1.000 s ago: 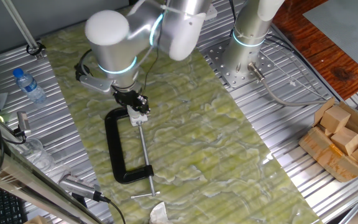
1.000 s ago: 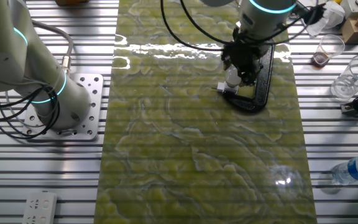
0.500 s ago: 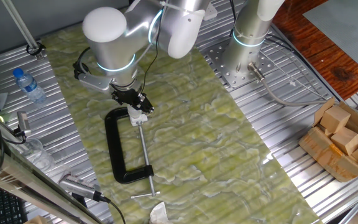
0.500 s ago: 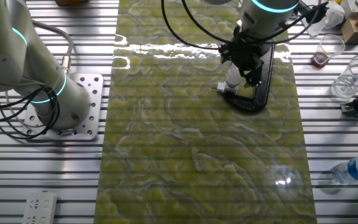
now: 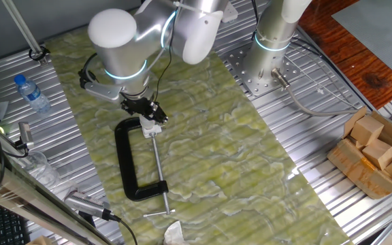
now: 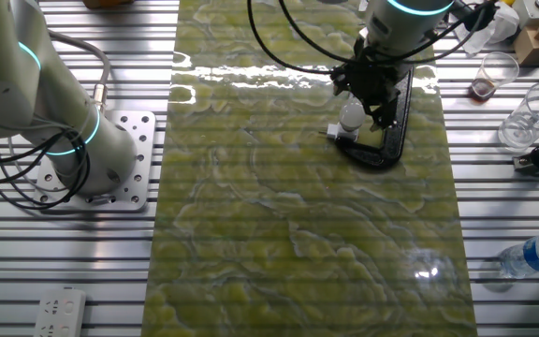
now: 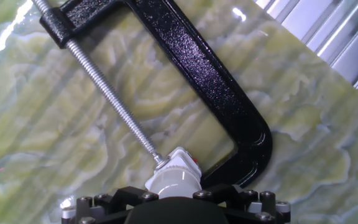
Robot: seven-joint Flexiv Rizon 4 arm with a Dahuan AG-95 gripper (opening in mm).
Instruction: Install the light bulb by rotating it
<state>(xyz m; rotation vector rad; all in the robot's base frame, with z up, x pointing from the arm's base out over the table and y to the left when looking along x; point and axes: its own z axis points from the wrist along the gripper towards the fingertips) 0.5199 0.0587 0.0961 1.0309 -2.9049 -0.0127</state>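
Our pincer (image 6: 363, 105) has opened fully and lifted slightly off the small white rounded bulb (image 6: 351, 117); clamping state indeterminable.

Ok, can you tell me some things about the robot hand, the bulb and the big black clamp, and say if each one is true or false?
1. The black C-clamp lies flat on the green mat. True.
2. The light bulb lies loose on the mat, far from the clamp. False: it stands in the white socket fitting held in the clamp.
3. The gripper is right over the bulb. True.
4. A water bottle stands upright in the middle of the mat. False: it stands off the mat, on the metal table.
5. The clamp's screw points at the white fitting. True.
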